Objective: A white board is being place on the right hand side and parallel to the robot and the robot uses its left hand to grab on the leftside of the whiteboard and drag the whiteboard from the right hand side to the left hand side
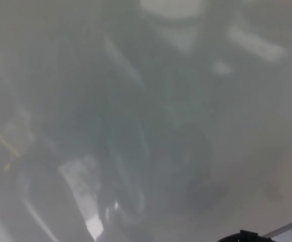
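**Whiteboard Fills the View, Robot Hands Out of Sight**

Nearest, at about 5 o'clock on the bottom edge: a small dark rounded shape (245, 236), too cropped to identify, possibly part of the robot's own body. Just beside it, running toward 4 o'clock, a thin dark grey strip (287, 228), probably the whiteboard's lower frame edge, with a sliver of lighter ground beyond it in the corner.

Farther up, covering almost everything from 6 o'clock to 12 o'clock: the whiteboard (151, 96), a glossy grey-white face standing close in front of the camera. So close, and so squarely across the view, that only its surface shows; most likely a sign of being mid-drag across the robot's front, though no direction can be told. No left edge of the board visible, so the grasp point cannot be checked.

On that surface, only smeared reflections: dark vertical shapes near the centre, a bright patch at 7 o'clock (93, 224), pale blotches at 12 and 1 o'clock. All too blurred to name.

Neither robot hand in view; fingers apart or clamped on the board, impossible to say. Left robot hand presumably holding the board's left side beyond the picture.
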Motion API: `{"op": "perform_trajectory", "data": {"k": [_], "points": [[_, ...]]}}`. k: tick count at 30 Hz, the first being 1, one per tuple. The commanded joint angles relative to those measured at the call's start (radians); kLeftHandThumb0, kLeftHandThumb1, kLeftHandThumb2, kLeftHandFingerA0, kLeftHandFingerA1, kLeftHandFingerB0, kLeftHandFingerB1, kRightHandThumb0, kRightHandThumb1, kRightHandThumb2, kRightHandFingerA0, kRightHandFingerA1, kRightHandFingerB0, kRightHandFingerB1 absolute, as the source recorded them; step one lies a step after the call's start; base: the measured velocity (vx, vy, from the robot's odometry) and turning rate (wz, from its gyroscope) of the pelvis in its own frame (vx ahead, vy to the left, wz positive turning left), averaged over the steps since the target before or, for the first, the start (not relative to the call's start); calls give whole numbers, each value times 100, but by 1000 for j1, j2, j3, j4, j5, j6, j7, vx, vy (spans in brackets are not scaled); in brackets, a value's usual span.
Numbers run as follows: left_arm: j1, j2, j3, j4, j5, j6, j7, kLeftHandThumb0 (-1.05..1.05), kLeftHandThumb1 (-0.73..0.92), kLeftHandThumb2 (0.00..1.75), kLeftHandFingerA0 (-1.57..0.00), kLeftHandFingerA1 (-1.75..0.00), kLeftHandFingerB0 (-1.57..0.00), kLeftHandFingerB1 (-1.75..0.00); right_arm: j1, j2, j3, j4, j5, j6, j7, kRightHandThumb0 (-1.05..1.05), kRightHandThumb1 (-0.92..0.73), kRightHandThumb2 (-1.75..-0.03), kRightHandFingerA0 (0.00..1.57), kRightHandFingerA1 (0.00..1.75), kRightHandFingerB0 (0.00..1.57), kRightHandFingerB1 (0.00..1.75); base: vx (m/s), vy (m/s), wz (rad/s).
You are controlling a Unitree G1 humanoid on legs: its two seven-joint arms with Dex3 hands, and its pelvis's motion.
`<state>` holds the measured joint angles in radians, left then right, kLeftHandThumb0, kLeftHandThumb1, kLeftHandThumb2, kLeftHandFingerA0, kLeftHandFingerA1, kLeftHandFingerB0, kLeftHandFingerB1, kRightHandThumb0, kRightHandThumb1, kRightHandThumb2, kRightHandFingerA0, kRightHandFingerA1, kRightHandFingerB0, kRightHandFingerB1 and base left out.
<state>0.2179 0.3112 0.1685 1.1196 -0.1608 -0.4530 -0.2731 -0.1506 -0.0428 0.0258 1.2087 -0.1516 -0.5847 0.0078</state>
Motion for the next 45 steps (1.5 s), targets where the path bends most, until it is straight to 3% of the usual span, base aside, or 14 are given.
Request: {"op": "perform_trajectory", "data": {"k": [1,9,17,19,20,24,25,28,29,30,32,33,44,45], "points": [[-8,8,-5,-4,29,-25,-20,-91,64,96,-10,-20,-9,-10,-5,-4,1,1,1,14,-7,-42,-63,-75,107,89,79,77,0,0,0],[-82,-23,184,7,-199,238,-274,-79,54,83,0,-2,0,-6,12,-4,-9,3,13,-3,-2,-39,-63,-77,106,91,80,78,0,0,0],[-100,43,183,40,-116,340,-253,-84,63,91,0,-9,-2,-8,35,-4,-14,-1,13,-2,-9,-39,-64,-75,106,90,76,77,0,0,0],[-99,46,192,58,-120,306,-270,-82,60,90,0,-12,-5,-25,36,-2,-15,-2,14,-1,-7,-39,-65,-75,108,90,76,77,0,0,0],[-110,48,189,72,-110,308,-239,-62,73,62,-18,-39,-17,-29,37,-2,-16,-3,14,-1,-5,-37,-65,-76,106,90,76,77,0,0,0],[-130,52,183,100,-95,308,-191,-62,73,62,-18,-39,-17,-29,38,-2,-16,-6,14,0,-4,-37,-65,-76,106,90,76,77,0,0,0],[-118,72,152,91,-58,334,-142,-70,56,86,-25,-48,-17,-42,38,-2,-15,-5,13,0,-2,-35,-65,-77,111,93,77,77,0,0,0],[-111,82,131,84,-47,349,-117,-70,56,86,-25,-48,-17,-42,37,-2,-15,-5,13,-1,-1,-35,-65,-77,111,93,77,77,0,0,0],[-112,88,110,91,-21,356,-69,-68,52,92,-71,-110,-24,-48,43,-2,-11,-5,9,1,-4,-40,-65,-75,107,93,78,76,0,0,0],[-108,90,105,92,-20,365,-51,-70,61,62,-63,-131,-33,-36,49,-1,-9,-5,6,3,-6,-40,-66,-74,105,93,78,76,0,0,0],[-106,90,102,89,-27,370,-50,-70,61,62,-63,-131,-33,-36,51,-1,-8,-5,6,3,-6,-40,-66,-74,105,93,78,76,0,0,0],[-100,90,116,94,-40,341,-54,-64,70,61,-15,-33,-3,-28,52,-1,-8,-5,6,0,-7,-42,-63,-76,104,92,80,77,0,0,0],[-89,86,150,99,-47,297,-56,-64,70,61,-15,-33,-3,-28,53,-1,1,-4,1,-5,-14,-41,-63,-77,107,92,79,77,0,0,0],[-111,155,302,151,-188,414,-31,-88,57,89,0,0,0,-5,54,1,4,-4,-3,-8,-18,-41,-63,-77,106,89,80,77,0,0,0]]}}
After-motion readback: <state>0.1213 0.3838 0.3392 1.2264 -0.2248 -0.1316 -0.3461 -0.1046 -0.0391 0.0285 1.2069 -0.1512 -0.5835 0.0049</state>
